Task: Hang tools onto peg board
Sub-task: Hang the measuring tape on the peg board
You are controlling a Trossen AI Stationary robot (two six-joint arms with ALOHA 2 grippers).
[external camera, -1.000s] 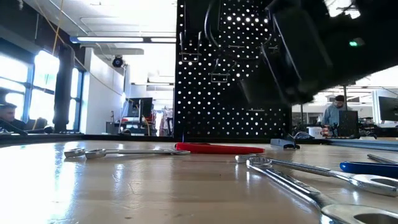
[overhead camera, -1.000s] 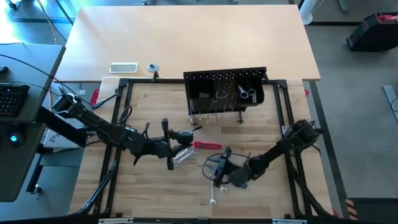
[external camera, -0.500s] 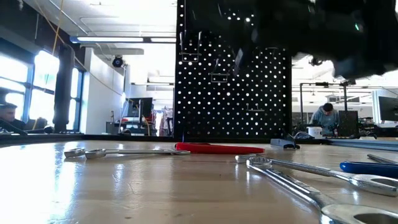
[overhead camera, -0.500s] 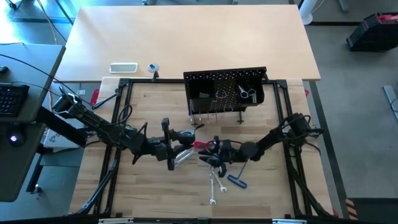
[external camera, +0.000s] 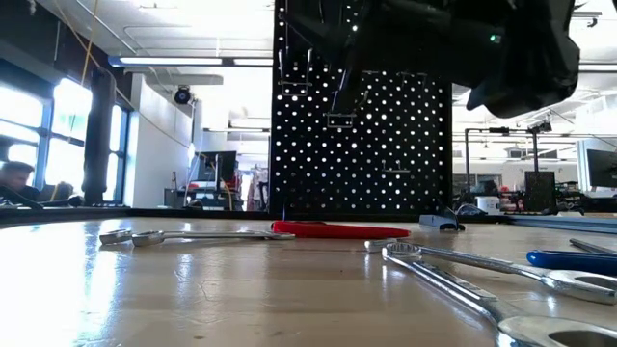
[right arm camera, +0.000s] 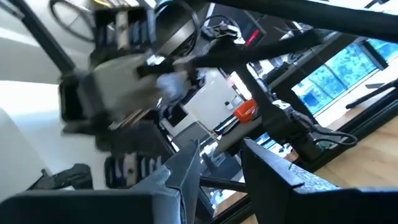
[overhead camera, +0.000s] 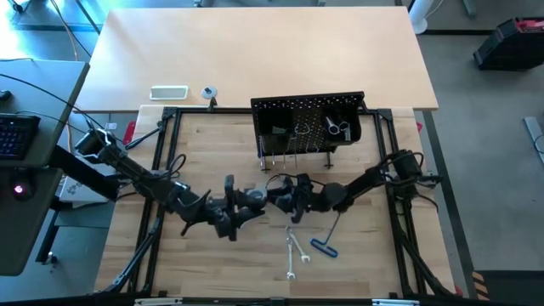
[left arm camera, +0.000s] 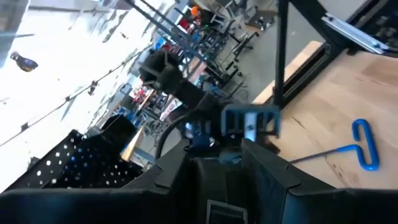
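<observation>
The peg board (overhead camera: 308, 127) stands upright at the table's far middle, with silver tools hanging on it (overhead camera: 336, 127). My left gripper (overhead camera: 255, 204) and my right gripper (overhead camera: 274, 195) face each other in mid-air in front of it, fingers apart, nothing seen between them. Below them lie a red-handled tool (external camera: 337, 229) and a silver wrench (external camera: 193, 235). Two more silver wrenches (overhead camera: 295, 246) and a blue-ended key (overhead camera: 324, 245) lie nearer the front edge. In the wrist views each gripper (left arm camera: 217, 155) (right arm camera: 222, 149) sees the other arm close ahead.
A black tubular frame (overhead camera: 166, 170) runs around the work surface, and both arms reach in over it. A white tray (overhead camera: 168, 92) lies on the far table behind the board. A person (external camera: 14, 178) sits in the room beyond.
My right gripper has risen from over the wrenches near the front edge and swung toward the far left, up to my left gripper, rolling and tipping upward as it went. That uncovered the wrenches and the blue-ended key. My left gripper has rolled a little. The tools on the table lie unmoved.
</observation>
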